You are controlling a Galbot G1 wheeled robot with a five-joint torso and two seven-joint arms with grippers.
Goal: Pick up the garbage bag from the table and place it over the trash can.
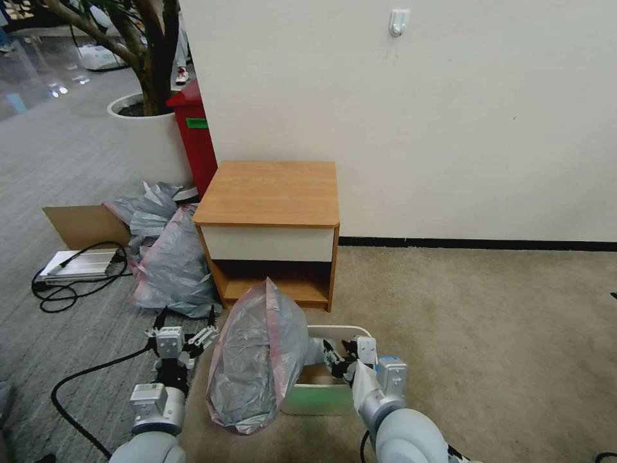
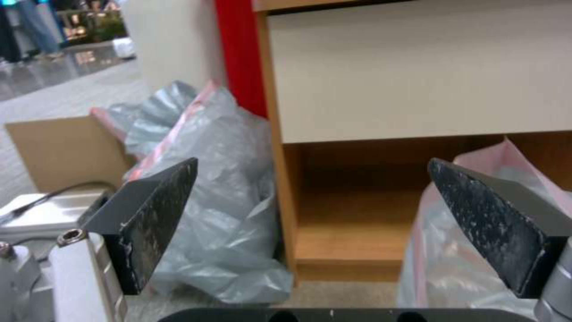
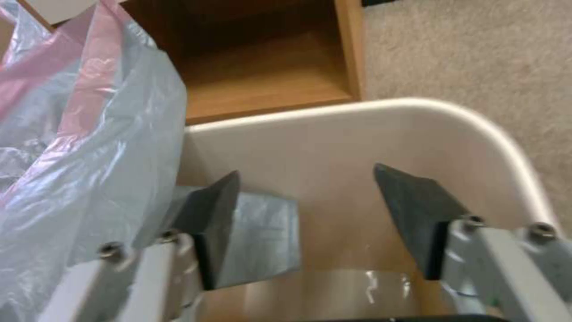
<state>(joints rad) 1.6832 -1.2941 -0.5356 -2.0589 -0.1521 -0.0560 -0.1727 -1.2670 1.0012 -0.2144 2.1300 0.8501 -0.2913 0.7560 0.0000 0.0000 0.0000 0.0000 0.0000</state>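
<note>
well, the table (image 1: pixel 267 193) stands against the wall straight beyond both pincers, its top bare and its lower shelf open. just short of it on the carpet sits the trash can (image 1: pixel 339 333), whose rim curves around the right gripper (image 3: pixel 304 223); that pincer reaches down inside the can with its fingers spread apart, pinching nothing. the garbage bag (image 1: pixel 260 357) billows up beside the right pincer on the side toward the left arm, draped over that edge of the can, its pink strip showing. the left gripper (image 1: pixel 185 337) hangs on the bag's far side, fingers spread wide and apart from the plastic, with a heap of spare bags (image 1: pixel 164 257) on the floor beyond it.
</note>
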